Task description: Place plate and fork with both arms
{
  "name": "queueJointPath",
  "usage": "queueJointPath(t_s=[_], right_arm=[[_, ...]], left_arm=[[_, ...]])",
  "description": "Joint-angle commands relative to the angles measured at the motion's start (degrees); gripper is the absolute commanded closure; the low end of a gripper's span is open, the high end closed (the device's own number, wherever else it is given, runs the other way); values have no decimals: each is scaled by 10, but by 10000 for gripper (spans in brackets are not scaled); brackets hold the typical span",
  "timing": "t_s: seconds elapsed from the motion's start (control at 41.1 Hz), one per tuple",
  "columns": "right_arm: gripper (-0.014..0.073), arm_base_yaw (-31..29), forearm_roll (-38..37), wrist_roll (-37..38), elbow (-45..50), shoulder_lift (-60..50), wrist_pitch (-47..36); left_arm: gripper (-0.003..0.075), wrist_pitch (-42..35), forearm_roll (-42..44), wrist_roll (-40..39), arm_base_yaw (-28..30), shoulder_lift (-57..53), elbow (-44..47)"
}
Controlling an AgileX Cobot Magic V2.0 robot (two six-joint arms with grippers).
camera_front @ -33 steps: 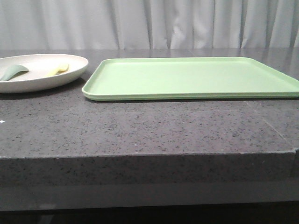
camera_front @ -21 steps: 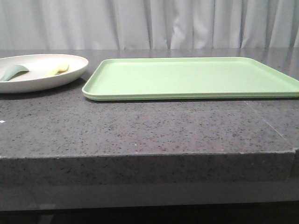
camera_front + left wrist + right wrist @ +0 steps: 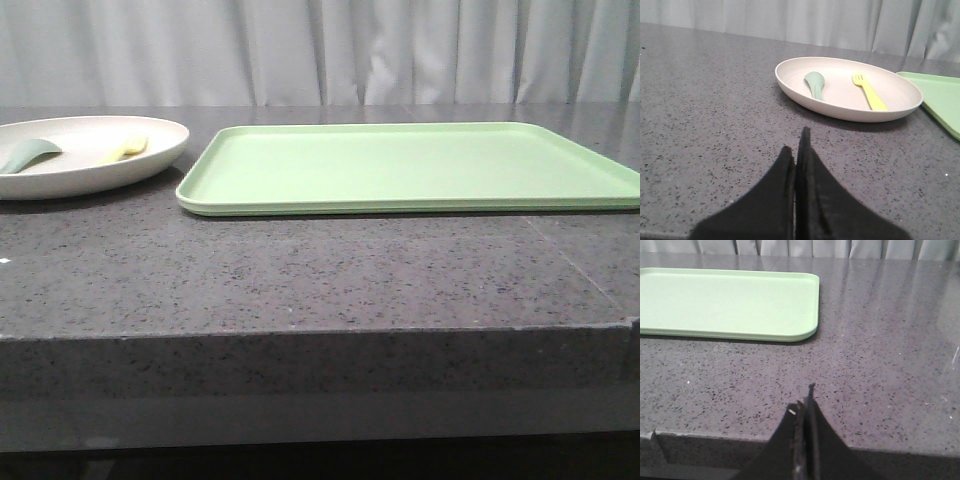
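I see the plate (image 3: 90,155) at the front view's left edge, just beside the tray (image 3: 410,165), holding fork (image 3: 869,92) and spoon (image 3: 815,83). Left hand (image 3: 796,150) and right hand (image 3: 805,402) are both closed, empty, over the bench (image 3: 300,270).

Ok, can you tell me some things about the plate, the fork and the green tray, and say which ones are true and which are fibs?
1. The small pale yellow plastic fork lies in the round cream-white plate. True.
2. The plate sits on the flat light-green tray. False: it sits beside it, on the speckled grey counter.
3. A greyish-green spoon shares the plate. True.
4. The left fingers hold the fork. False: they are shut on nothing.
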Motion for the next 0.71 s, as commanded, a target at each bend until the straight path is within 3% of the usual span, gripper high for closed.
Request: queueJointPath(t_s=[0.0, 0.414, 0.682], right_arm=[[657, -3, -3, -5, -2, -10, -48], [657, -3, -3, -5, -2, -10, -50], [657, -3, -3, -5, -2, -10, -98]], left_arm=[[739, -47, -5, -6, 1, -12, 1], [739, -47, -5, -6, 1, -12, 1], [739, -49, -5, -6, 1, -12, 1]])
